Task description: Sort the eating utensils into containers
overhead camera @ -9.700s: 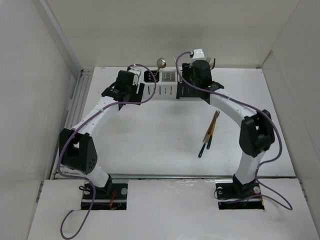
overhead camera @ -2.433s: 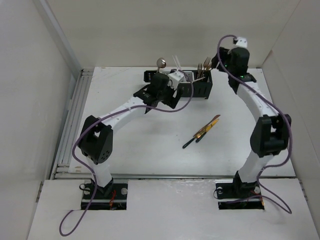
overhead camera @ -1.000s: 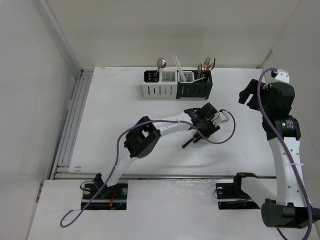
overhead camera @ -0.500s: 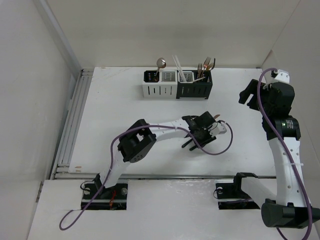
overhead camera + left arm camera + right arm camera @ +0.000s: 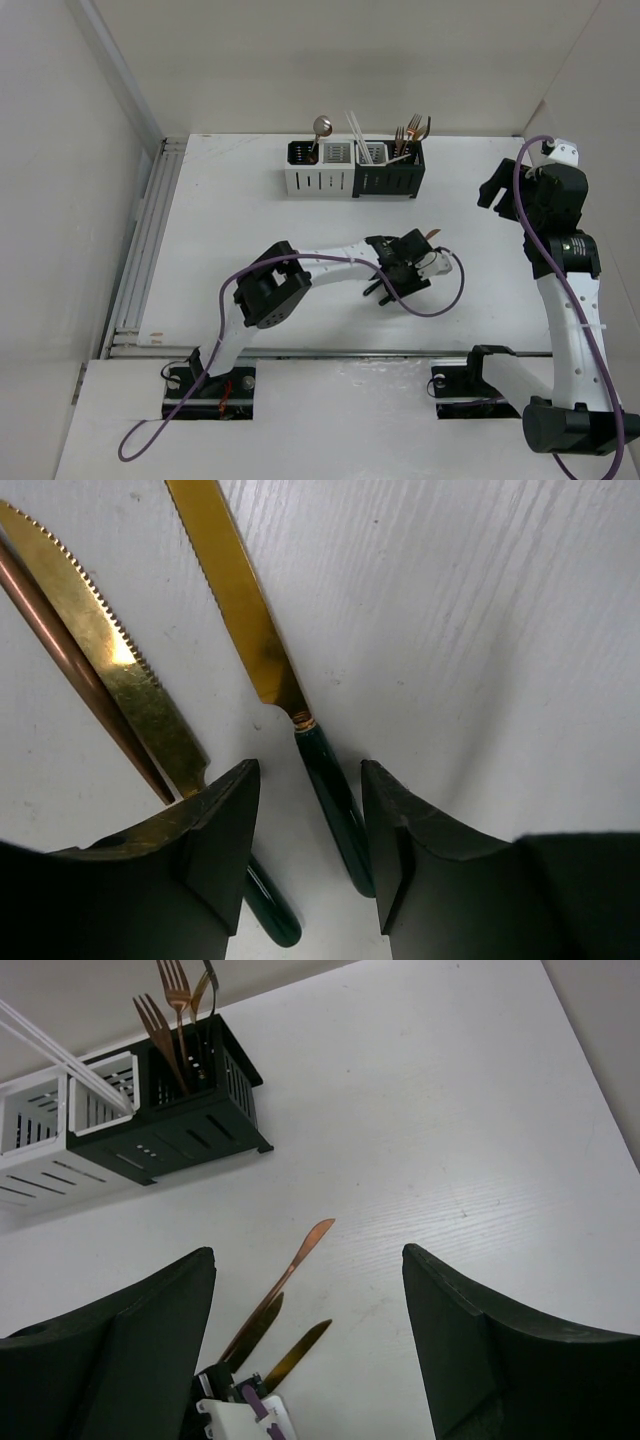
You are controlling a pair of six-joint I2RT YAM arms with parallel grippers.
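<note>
Three knives lie together mid-table [image 5: 425, 240]. In the left wrist view they are a gold knife [image 5: 240, 610] with a dark green handle [image 5: 335, 800], a serrated gold knife [image 5: 120, 670] and a copper one [image 5: 50, 620]. My left gripper [image 5: 400, 272] is low over them and open [image 5: 310, 825]. The green handle lies between its fingers, which do not touch it. The containers [image 5: 330, 182] stand at the back and hold a spoon [image 5: 322, 126], white chopsticks [image 5: 354, 128] and forks [image 5: 412, 130]. My right gripper [image 5: 497, 193] is open and empty, raised at the right [image 5: 305, 1340].
The right wrist view shows the black holder [image 5: 200, 1110] with forks [image 5: 165, 1030], the white holder [image 5: 60, 1150], and the left wrist's purple cable [image 5: 235, 1415] by the knives [image 5: 290, 1275]. White walls enclose the table [image 5: 230, 240] on three sides.
My left arm came from the containers to the knives and in the last second settled lower over their handles. My right arm swung back to the right and has stayed still since.
</note>
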